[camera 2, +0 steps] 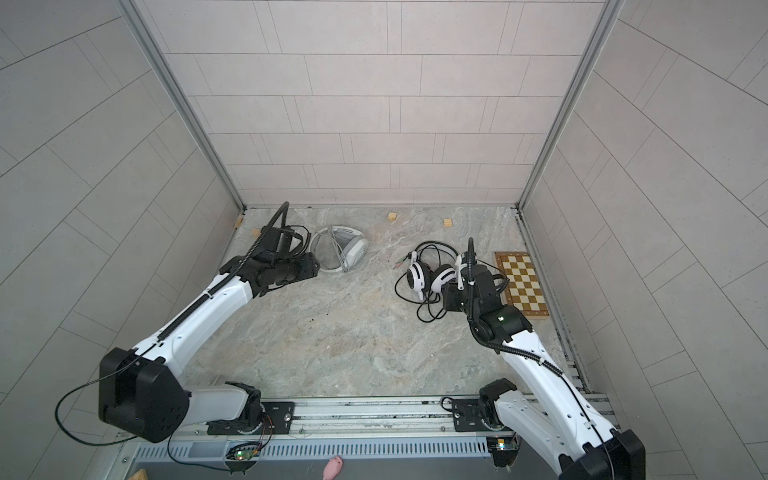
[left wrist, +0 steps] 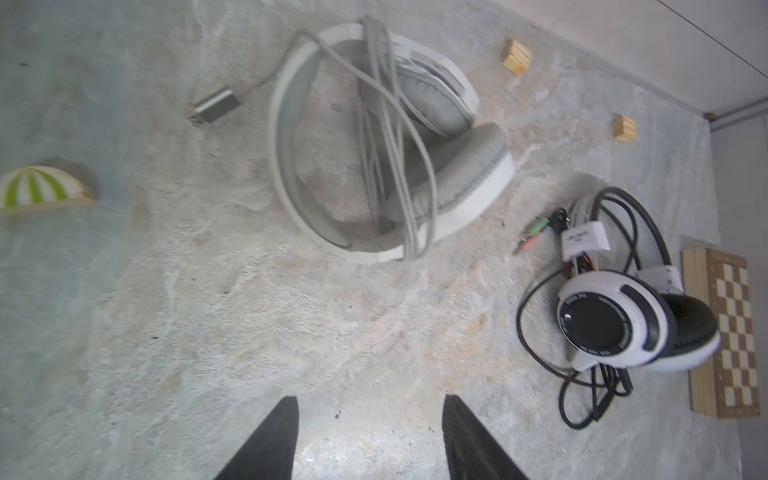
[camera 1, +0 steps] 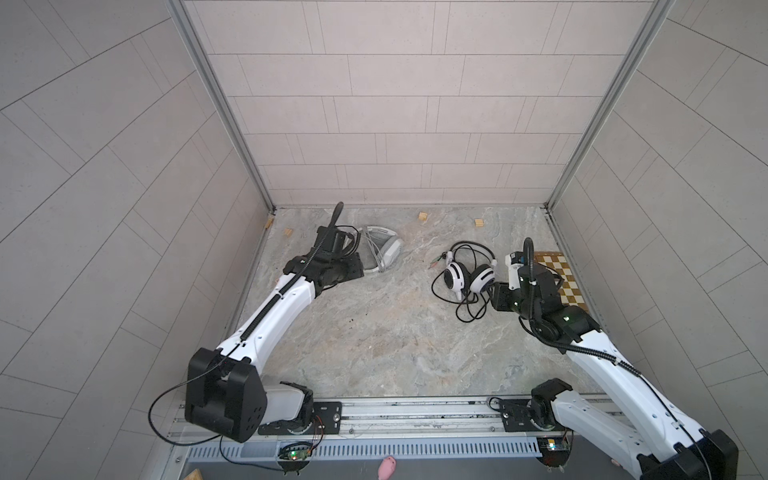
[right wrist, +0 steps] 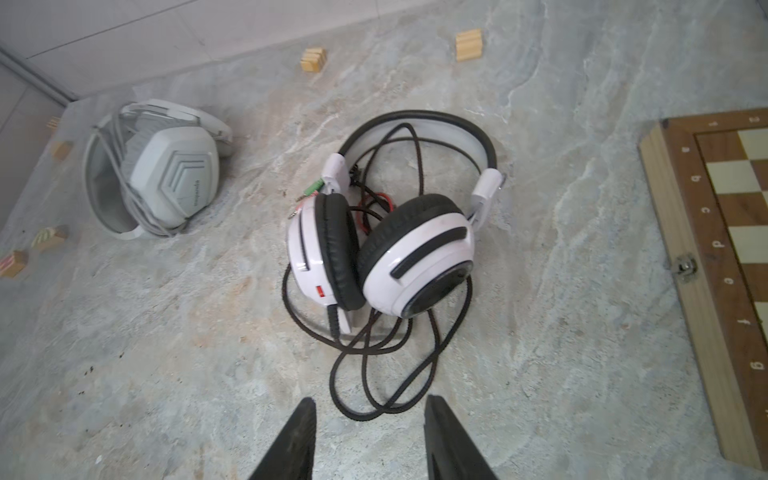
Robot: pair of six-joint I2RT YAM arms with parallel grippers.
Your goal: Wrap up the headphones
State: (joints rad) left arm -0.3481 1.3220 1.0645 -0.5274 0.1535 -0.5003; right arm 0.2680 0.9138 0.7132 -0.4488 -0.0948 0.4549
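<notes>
The black-and-white headset (right wrist: 415,257) lies on the surface (right wrist: 166,374) between the white headset (right wrist: 166,174) and the chessboard (right wrist: 727,216). Its black cable (right wrist: 374,374) is spread in loose loops just ahead of the right tool (right wrist: 370,399). If a single strand is caught, the headset may be dragged or overturned. The grey cable (left wrist: 386,124) is wound loosely around the white headset, its plug (left wrist: 216,106) free, and may be unwound by a nudge. Both the right tool and the left tool (left wrist: 370,399) are released and empty. The left arm (camera 1: 266,316) is stretched toward the far left corner. The right arm (camera 1: 602,357) is bent, its tool low beside an ear cup (camera 1: 482,278).
</notes>
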